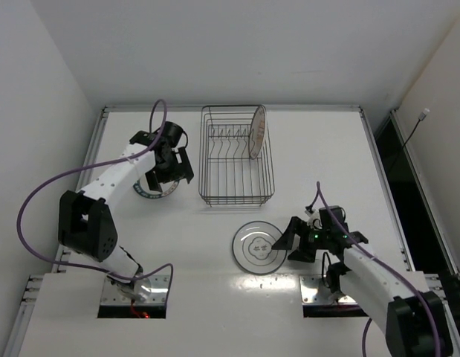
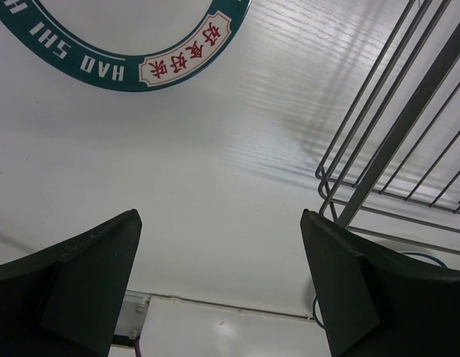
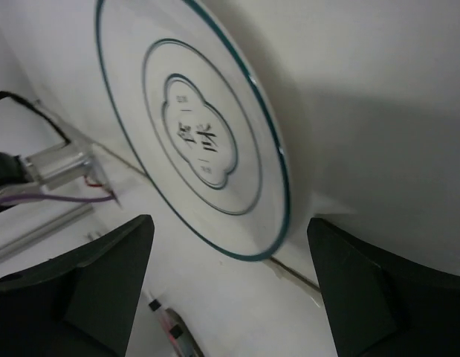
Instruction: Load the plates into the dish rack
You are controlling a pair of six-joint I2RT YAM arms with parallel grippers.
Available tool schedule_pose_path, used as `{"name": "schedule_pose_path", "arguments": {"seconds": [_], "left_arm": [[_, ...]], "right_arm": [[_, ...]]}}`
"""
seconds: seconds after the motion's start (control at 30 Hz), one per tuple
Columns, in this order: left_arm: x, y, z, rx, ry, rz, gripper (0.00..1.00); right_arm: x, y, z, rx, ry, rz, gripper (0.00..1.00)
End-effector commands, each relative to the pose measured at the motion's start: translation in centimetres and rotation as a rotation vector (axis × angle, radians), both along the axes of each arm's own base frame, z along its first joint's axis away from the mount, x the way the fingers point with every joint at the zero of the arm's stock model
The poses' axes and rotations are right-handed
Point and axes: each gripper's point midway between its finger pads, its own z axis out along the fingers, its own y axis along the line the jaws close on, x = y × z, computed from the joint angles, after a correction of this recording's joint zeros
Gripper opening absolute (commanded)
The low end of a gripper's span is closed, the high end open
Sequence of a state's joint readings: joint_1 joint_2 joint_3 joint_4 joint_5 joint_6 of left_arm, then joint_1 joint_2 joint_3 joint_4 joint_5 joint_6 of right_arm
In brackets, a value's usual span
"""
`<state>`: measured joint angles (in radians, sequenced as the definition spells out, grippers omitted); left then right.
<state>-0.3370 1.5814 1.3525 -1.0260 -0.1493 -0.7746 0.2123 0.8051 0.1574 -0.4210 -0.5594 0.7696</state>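
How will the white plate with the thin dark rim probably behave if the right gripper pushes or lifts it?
The white plate looks glossy and rigid: probably stiff, slippery, and breakable if dropped. It lies flat on the smooth table, so a push would likely slide it, not roll it. Its low rim may be hard to grasp.

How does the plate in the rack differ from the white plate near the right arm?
The rack plate stands on edge inside the rack; the white plate lies flat on the table. The rack plate looks brownish and patterned; the white plate has a thin dark rim and a centre motif. Both are round.
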Motion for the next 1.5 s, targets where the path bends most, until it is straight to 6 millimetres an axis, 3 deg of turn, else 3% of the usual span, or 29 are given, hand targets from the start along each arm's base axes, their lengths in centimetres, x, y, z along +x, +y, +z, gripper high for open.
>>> {"name": "schedule_pose_path", "arguments": {"seconds": [0.0, 0.17, 0.3, 0.33, 0.4, 0.43, 0.47, 0.5, 0.6, 0.63, 0.67, 0.7, 0.73, 0.77, 0.8, 0.83, 0.87, 0.9, 0.97, 1.0, 1.03, 1.07, 1.17, 1.2, 1.23, 1.33, 1.47], "left_arm": [[-0.3, -0.4, 1.5, -0.020, -0.056, -0.017, 0.87], [-1.0, 0.1, 1.9, -0.014, -0.076, -0.013, 0.87], [-1.5, 0.5, 2.2, -0.007, -0.080, -0.010, 0.87], [-1.7, 0.7, 2.2, 0.001, -0.085, -0.007, 0.87], [-1.7, 0.7, 2.4, -0.002, -0.093, -0.006, 0.87], [-1.7, 0.7, 2.7, -0.005, -0.102, -0.006, 0.87], [-1.9, 0.8, 2.4, -0.002, -0.093, -0.006, 0.87], [-1.9, 0.8, 2.4, -0.002, -0.093, -0.006, 0.87], [-2.0, 1.0, 3.1, -0.002, -0.118, -0.003, 0.87], [-2.0, 1.2, 3.3, 0.004, -0.130, 0.001, 0.87], [-2.0, 1.2, 3.3, 0.004, -0.130, 0.001, 0.87], [-1.9, 1.4, 3.3, 0.015, -0.133, 0.006, 0.87], [-1.9, 1.4, 3.7, 0.011, -0.145, 0.006, 0.87], [-2.0, 1.4, 3.9, 0.008, -0.154, 0.007, 0.87], [-2.0, 1.4, 3.9, 0.004, -0.154, 0.015, 0.87], [-2.0, 1.6, 4.2, 0.008, -0.165, 0.019, 0.87], [-2.0, 1.6, 4.2, 0.008, -0.166, 0.019, 0.87], [-2.2, 1.8, 4.3, 0.016, -0.173, 0.023, 0.87], [-1.9, 1.9, 4.4, 0.021, -0.185, 0.027, 0.88], [-2.2, 2.0, 4.3, 0.021, -0.183, 0.027, 0.88], [-2.2, 2.2, 4.3, 0.029, -0.186, 0.030, 0.88], [-2.1, 2.2, 4.3, 0.029, -0.186, 0.030, 0.88], [-2.4, 2.3, 4.5, 0.028, -0.189, 0.031, 0.88], [-2.4, 2.3, 4.5, 0.028, -0.189, 0.031, 0.88], [-2.5, 2.3, 4.8, 0.025, -0.198, 0.031, 0.88], [-2.7, 2.3, 4.7, 0.024, -0.190, 0.039, 0.88], [-2.6, 2.5, 4.7, 0.032, -0.192, 0.043, 0.88]], "right_arm": [[1.3, 1.8, 0.2, 0.155, -0.084, 0.017, 0.83], [0.4, 1.4, -2.9, 0.136, -0.001, 0.030, 0.74], [-0.2, 1.1, -5.0, 0.108, 0.086, 0.069, 0.49], [-0.2, 1.1, -5.3, 0.102, 0.080, 0.108, 0.38], [0.3, 1.1, -5.5, 0.083, 0.118, 0.111, 0.25], [0.5, 1.1, -5.4, 0.090, 0.117, 0.114, 0.12], [0.5, 1.1, -5.3, 0.088, 0.134, 0.113, 0.06], [0.4, 0.8, -5.6, 0.068, 0.131, 0.131, 0.01], [-0.9, 0.3, -5.3, 0.027, 0.176, 0.151, 0.00], [0.6, 0.4, -4.1, 0.019, 0.090, 0.157, 0.00], [-0.6, -0.2, -3.7, -0.027, 0.137, 0.158, 0.00], [2.1, -0.1, -0.9, -0.038, -0.015, 0.146, 0.00], [2.9, -0.4, 0.7, -0.067, -0.064, 0.131, 0.00], [1.8, -1.7, 1.5, -0.148, -0.016, 0.102, 0.00], [2.5, -2.1, 3.4, -0.172, -0.059, 0.077, 0.00], [4.5, -2.1, 7.2, -0.178, -0.153, 0.038, 0.00], [5.0, -2.9, 8.9, -0.219, -0.189, -0.002, 0.00], [5.3, -3.2, 12.4, -0.232, -0.244, -0.022, 0.00], [6.1, -4.2, 15.1, -0.276, -0.282, -0.081, 0.00], [6.6, -4.5, 18.2, -0.283, -0.340, -0.104, 0.00], [7.1, -4.6, 19.3, -0.299, -0.350, -0.109, 0.00], [8.2, -4.9, 22.3, -0.308, -0.420, -0.141, 0.00], [10.4, -5.5, 24.9, -0.357, -0.441, -0.167, 0.00], [11.5, -5.3, 27.6, -0.348, -0.507, -0.182, 0.00], [12.4, -5.7, 28.3, -0.375, -0.519, -0.208, 0.00], [16.8, -5.9, 30.9, -0.414, -0.575, -0.285, 0.00], [22.5, -4.4, 33.8, -0.436, -0.658, -0.358, 0.00]]}}
